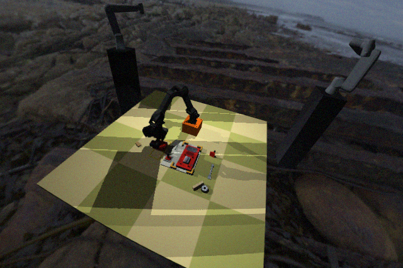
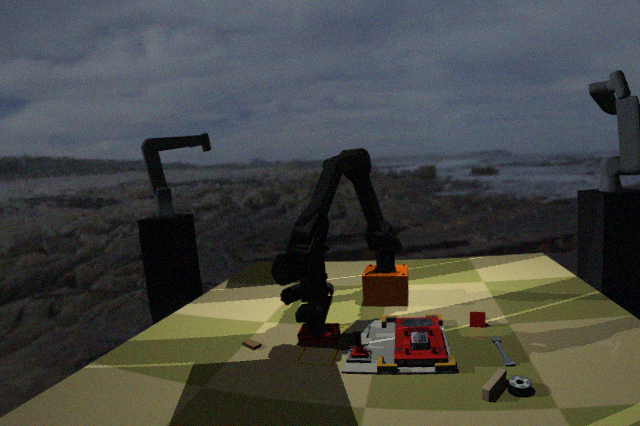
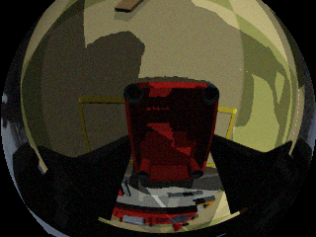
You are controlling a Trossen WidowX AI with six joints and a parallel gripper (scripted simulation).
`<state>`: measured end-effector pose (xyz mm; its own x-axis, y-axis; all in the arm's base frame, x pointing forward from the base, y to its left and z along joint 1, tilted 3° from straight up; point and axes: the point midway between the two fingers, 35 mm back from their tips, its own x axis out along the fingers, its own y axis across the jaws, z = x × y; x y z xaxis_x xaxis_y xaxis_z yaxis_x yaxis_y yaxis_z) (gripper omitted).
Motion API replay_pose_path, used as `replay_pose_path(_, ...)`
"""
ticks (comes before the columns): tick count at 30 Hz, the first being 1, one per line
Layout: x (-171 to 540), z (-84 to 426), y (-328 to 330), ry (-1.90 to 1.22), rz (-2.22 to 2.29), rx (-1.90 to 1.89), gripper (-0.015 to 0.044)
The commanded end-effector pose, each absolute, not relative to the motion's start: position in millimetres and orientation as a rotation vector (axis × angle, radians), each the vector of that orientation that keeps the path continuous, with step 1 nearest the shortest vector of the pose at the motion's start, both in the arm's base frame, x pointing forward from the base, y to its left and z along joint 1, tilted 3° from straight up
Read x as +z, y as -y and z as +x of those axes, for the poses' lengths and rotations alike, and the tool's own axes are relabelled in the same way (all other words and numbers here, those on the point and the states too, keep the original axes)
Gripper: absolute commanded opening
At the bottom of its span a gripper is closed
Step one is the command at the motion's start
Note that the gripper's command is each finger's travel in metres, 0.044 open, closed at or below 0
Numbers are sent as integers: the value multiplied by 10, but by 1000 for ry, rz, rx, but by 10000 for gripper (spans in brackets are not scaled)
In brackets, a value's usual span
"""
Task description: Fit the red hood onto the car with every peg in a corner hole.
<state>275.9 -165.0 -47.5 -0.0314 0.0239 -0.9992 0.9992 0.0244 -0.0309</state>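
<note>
The hood [image 1: 162, 146] [image 2: 321, 337] [image 3: 171, 133] is a red, tray-like shell. In the wrist view its hollow side faces the camera, deep red with brighter lit patches, and a dark round boss sits at each corner. Its outline there is a rounded oblong, slightly narrower toward six o'clock. The hand [image 1: 158, 144] [image 2: 314, 327] [image 3: 172, 140] is closed on the hood, its fingers standing wide apart, one at the shell's nine o'clock side and one at its three o'clock side in the wrist view.

A thin yellow outline [image 2: 315, 363] [image 3: 102, 100] marks the worktop [image 1: 227, 242] [image 2: 423, 408] [image 3: 193, 61] around the hood in the wrist view. From the exterior view, the hood is at nine o'clock of the red car chassis [image 1: 189, 156] [image 2: 420, 354], apart from it. The chassis sits among the yellow corner pieces of the jig [image 1: 175, 154] [image 2: 379, 343], with the grey engine block [image 1: 186, 159] [image 2: 419, 340] on its deck.

Also in the exterior view, a small red-topped piece [image 1: 167, 158] [image 2: 359, 353] stands on the jig's pale plate, between hood and chassis. Open worktop lies toward seven o'clock of the hood, and a small wooden block [image 1: 138, 144] [image 2: 251, 344] [image 3: 129, 5] lies near at nine o'clock. The orange base [image 1: 187, 129] [image 2: 385, 291] stands toward one o'clock, well apart from the hood.
</note>
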Motion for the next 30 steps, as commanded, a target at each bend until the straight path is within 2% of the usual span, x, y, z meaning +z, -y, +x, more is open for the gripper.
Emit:
replay_pose_path(1,-345,2793,1670,-1246,1195,-1197,0)
replay_pose_path(21,294,2809,1679,-1246,1195,-1197,0)
replay_pose_path(30,234,2797,1669,-1312,1105,-1109,0)
